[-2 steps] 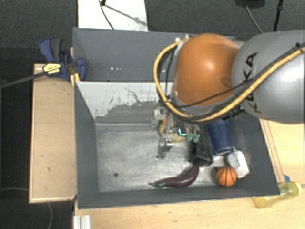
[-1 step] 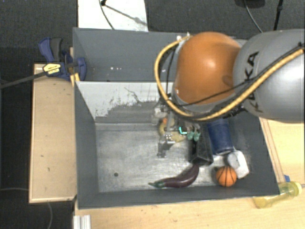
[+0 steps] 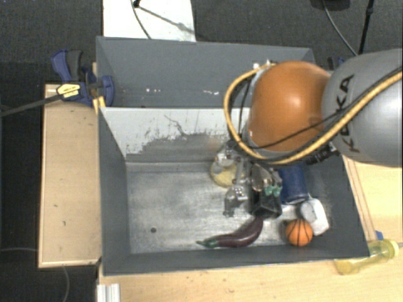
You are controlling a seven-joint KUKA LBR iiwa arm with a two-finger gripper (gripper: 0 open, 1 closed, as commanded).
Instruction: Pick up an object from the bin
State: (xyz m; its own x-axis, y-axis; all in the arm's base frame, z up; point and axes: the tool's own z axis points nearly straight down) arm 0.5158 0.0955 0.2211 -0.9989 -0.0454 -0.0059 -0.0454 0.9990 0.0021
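Observation:
My gripper hangs low over the right half of the bin floor, below the arm's orange cover. Just under and in front of it lies a dark purple toy eggplant, its green stem pointing left. A pale yellowish thing sits right behind the gripper, partly hidden by it. To the right lie a small orange ball, a white thing and a blue thing that the arm partly covers. A black thing shows between the gripper and the eggplant.
The arm comes in from the right and covers the bin's back right corner. The loose things sit in the right half of the bin, near the front wall. Bare scratched metal floor stretches to the left.

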